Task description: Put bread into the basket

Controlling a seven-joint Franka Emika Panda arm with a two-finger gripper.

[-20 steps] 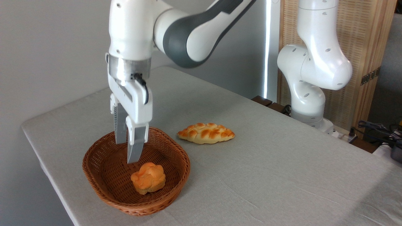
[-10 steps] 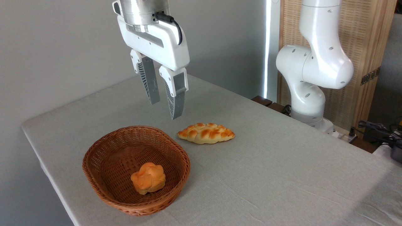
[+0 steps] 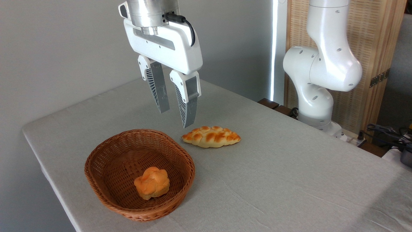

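Since a second ago the gripper [image 3: 176, 117] has climbed out of the basket and swung toward the right; over the last half second it has drifted a little further right and slightly lower. Everything on the table lies where it did.

Taken from left to right: well below the gripper and off to its left sits the basket [image 3: 106, 154], and the bread [image 3: 152, 187] rests on the basket floor, toward the near right side, upright with its knotted top showing. It touches nothing but the wicker. Directly above the basket's far right rim hangs the gripper, its two fingers spread apart with nothing between them, tips pointing down. Just below and to the right of the fingertips the braided loaf [image 3: 211, 136] lies flat on the table [image 3: 289, 180], apart from the basket. Further right stands the arm's white base [image 3: 318, 87].

Judged from this, the placing is done and the step in hand is the retreat. To do it well, the arm should keep its height, or gain some, while it moves off, so the lower fingertip does not clip the loaf or the basket rim. The fingers may stay spread; closing them serves nothing. A smooth path away from the basket leaves the bun undisturbed.
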